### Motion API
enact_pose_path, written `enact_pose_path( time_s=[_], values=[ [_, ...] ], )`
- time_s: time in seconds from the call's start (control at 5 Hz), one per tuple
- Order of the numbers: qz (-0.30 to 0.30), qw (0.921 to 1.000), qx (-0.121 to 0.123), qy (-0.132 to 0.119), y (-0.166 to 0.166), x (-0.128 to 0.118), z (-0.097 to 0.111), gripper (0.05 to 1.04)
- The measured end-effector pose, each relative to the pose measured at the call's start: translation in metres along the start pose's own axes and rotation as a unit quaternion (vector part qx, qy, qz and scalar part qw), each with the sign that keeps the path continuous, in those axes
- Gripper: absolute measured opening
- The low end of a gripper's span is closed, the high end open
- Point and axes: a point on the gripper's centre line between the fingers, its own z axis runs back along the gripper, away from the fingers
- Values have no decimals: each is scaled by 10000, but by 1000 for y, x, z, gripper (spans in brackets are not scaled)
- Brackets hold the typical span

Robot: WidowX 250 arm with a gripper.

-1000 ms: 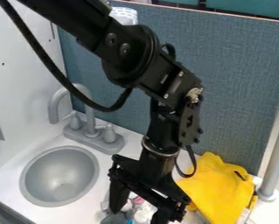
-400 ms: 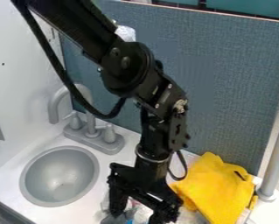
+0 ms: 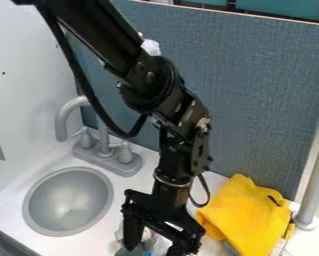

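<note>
- Pile (image 3: 147,245) of small grey, clear and blue bits at the bottom edge of the frame, left of centre; partly hidden by my gripper (image 3: 155,248);
- I have the gripper wide, its fingers well apart, with bits showing between them; whether they touch, I can't tell;
- I judge this a grasp: pick one bit, centre on it, lower straight, close gently, as loose bits may slip or drag neighbours;
- I'd stay off the cloth (image 3: 248,215), lower right, and lift upright before going sideways.
</note>
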Motion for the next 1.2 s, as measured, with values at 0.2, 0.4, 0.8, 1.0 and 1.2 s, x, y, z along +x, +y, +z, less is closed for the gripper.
enact_pose_path(
  time_s=[0.2,0.4,0.8,1.0,1.2],
  values=[
    [-79,9999,-111,-22,-4,1,0,674],
    [-43,9997,-229,-18,1,2,1,417],
    [-358,9981,-501,-34,2,-10,29,388],
    [-377,9974,-568,-234,3,-20,51,388],
    [64,9989,-435,-180,25,-32,57,388]
  ],
)
